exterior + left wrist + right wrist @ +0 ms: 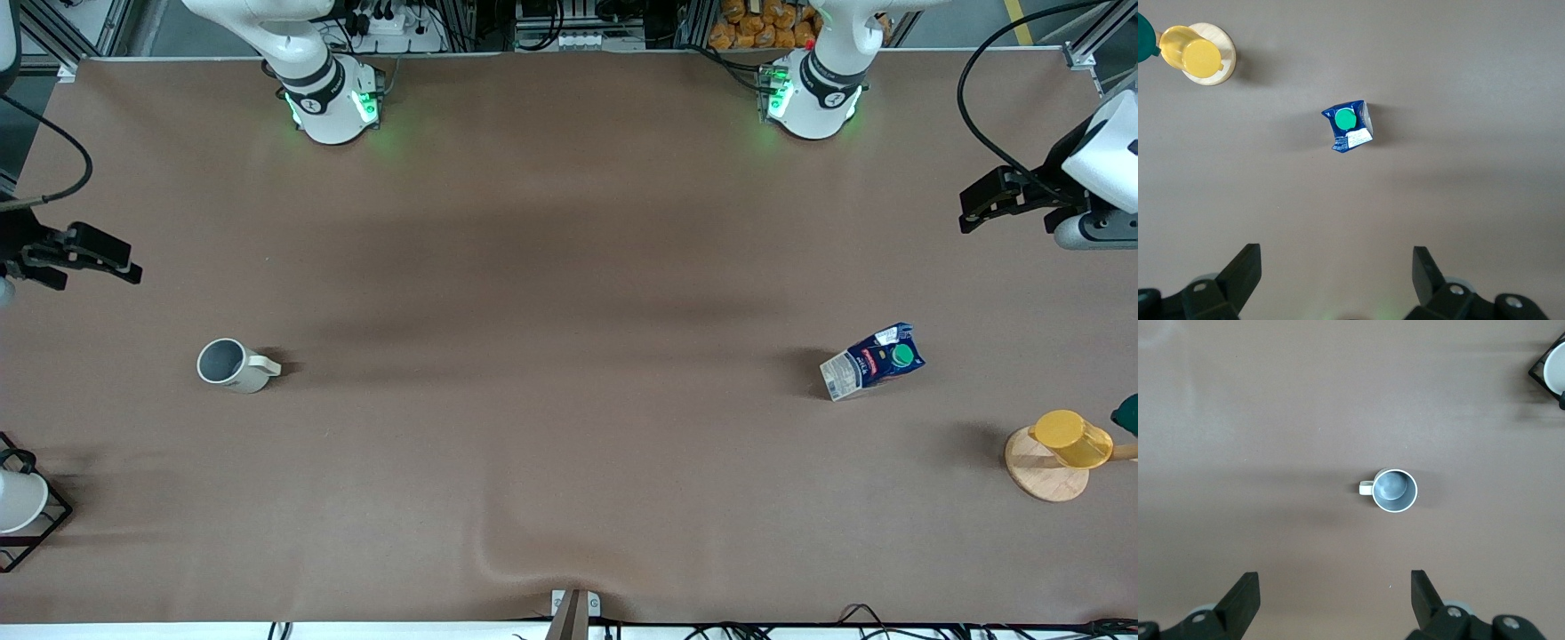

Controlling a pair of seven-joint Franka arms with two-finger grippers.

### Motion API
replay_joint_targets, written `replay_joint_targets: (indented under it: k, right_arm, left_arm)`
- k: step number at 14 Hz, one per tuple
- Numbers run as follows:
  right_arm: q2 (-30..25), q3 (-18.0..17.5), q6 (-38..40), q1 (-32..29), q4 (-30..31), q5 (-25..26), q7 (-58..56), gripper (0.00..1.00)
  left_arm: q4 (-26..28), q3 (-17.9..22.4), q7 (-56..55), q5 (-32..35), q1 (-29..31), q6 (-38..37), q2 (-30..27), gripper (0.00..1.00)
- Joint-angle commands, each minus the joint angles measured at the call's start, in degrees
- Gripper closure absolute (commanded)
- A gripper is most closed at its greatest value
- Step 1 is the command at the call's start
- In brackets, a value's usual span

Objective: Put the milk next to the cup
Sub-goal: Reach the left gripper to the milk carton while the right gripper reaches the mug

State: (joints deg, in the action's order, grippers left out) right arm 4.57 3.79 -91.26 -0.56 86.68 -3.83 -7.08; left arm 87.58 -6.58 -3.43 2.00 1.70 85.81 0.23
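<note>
The milk (873,360), a dark blue carton with white sides and a green cap, stands on the brown table toward the left arm's end. It also shows in the left wrist view (1348,125). The cup (233,364), an off-white mug with a grey interior, stands toward the right arm's end, with its handle pointing toward the milk. It also shows in the right wrist view (1393,491). My left gripper (978,203) (1337,280) is open and empty, high over the table's left-arm end. My right gripper (111,253) (1335,600) is open and empty, high over the table's right-arm end.
A yellow plastic cup (1071,437) (1190,53) hangs on a wooden mug stand with a round base at the left arm's end, beside a dark green object (1127,413). A white cup in a black wire frame (18,502) (1555,370) sits at the right arm's end.
</note>
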Motion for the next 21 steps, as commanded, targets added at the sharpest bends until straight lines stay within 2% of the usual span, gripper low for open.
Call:
replay_joint_targets:
  k: [1,6,10,12,15,17,21]
  right_arm:
    - [-3.1,0.0,-0.2,-0.2,2.4,1.3,-0.6,0.00]
    - [-3.0,0.2,-0.8,-0.9,2.6,1.2,-2.6,0.00]
    - [-2.8,0.3,-0.6,-1.1,2.6,1.2,-2.6,0.00]
    - [-2.6,0.3,-0.3,-2.1,2.6,1.2,-2.6,0.00]
    - [-1.4,0.3,-0.3,-2.0,2.4,1.8,-2.4,0.00]
    - [-0.8,0.1,-0.4,-1.6,2.3,3.7,-2.4,0.00]
    - [2.3,0.2,-0.2,-3.0,2.0,3.5,-2.3,0.00]
  left_arm:
    - [-1.6,-0.4,0.9,-0.7,0.3,-1.4,0.5,0.00]
    - [-1.5,0.3,1.1,-0.8,0.9,-1.4,2.0,0.00]
    - [-1.1,0.3,0.0,0.2,1.1,-0.6,6.4,0.00]
    - [-0.1,0.3,-1.4,-0.9,3.4,3.6,8.2,0.00]
    - [1.1,0.3,-2.9,-1.5,3.7,8.7,12.0,0.00]
    - [3.7,0.3,-5.3,-2.3,4.6,12.9,13.5,0.00]
    - [8.0,0.3,-8.2,-3.5,4.5,21.1,16.2,0.00]
